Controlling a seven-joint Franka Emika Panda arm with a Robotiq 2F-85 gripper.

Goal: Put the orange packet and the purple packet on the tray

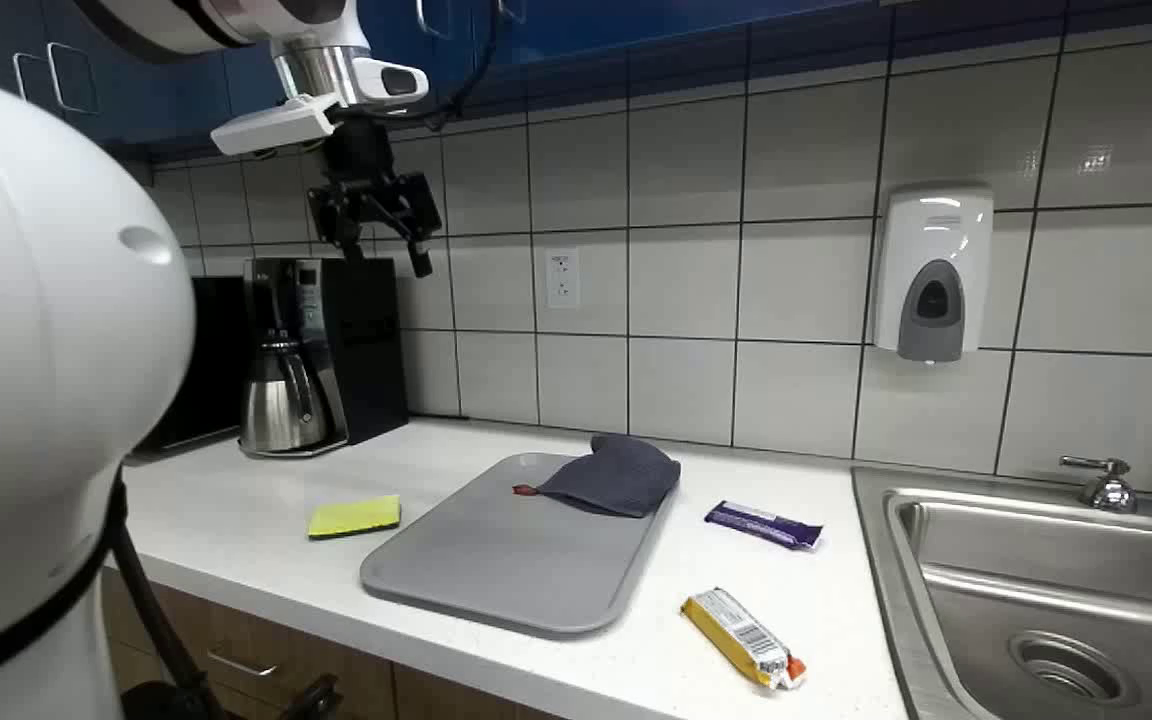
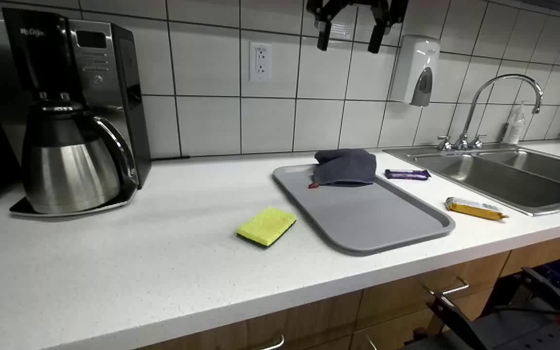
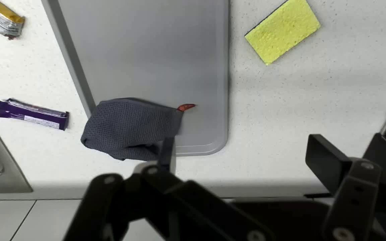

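Note:
The grey tray (image 1: 506,560) lies on the counter, also in an exterior view (image 2: 372,218) and the wrist view (image 3: 152,50). The orange packet (image 1: 741,635) lies on the counter beside the tray, toward the sink; it shows in an exterior view (image 2: 474,208) and partly in the wrist view (image 3: 0,18). The purple packet (image 1: 764,525) lies on the counter between tray and sink, also in an exterior view (image 2: 407,174) and the wrist view (image 3: 34,114). My gripper (image 1: 386,258) is open and empty, high above the counter, also in an exterior view (image 2: 348,45) and the wrist view (image 3: 243,150).
A dark grey-blue cloth (image 1: 616,475) with a red tip lies on the tray's back end. A yellow-green sponge (image 2: 266,226) lies beside the tray. A coffee maker (image 2: 76,121) stands at the back. The sink (image 1: 1056,580) is beyond the packets. A soap dispenser (image 1: 936,270) hangs on the wall.

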